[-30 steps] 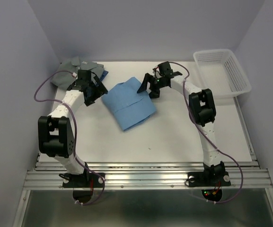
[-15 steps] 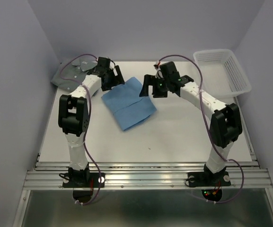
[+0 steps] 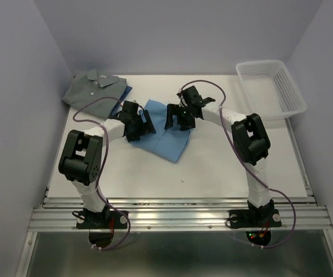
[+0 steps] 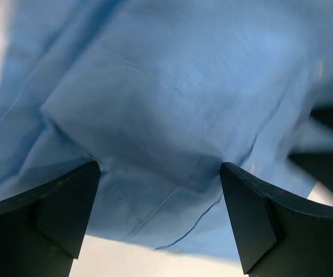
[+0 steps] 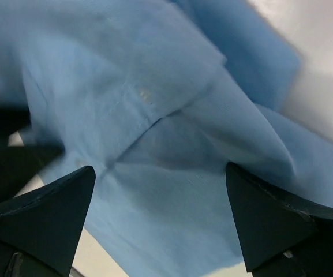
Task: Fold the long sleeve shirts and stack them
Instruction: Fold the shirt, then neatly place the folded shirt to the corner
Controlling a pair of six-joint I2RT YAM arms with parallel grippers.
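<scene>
L hand (image 3: pixel 142 128) & R hand (image 3: pixel 178 120), both wide apart, gripping nothing, over sky-blue shirt (image 3: pixel 169 143) (part-folded): best pinch matching edges, lift evenly.

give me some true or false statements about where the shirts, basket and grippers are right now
1. The left gripper and right gripper are both over the light sky-blue cloth shirt. True.
2. The grey-green collared shirt is inside the white plastic mesh basket. False: it lies at the far left corner of the table.
3. Both grippers are open. True.
4. The basket stands at the far left. False: far right.
</scene>
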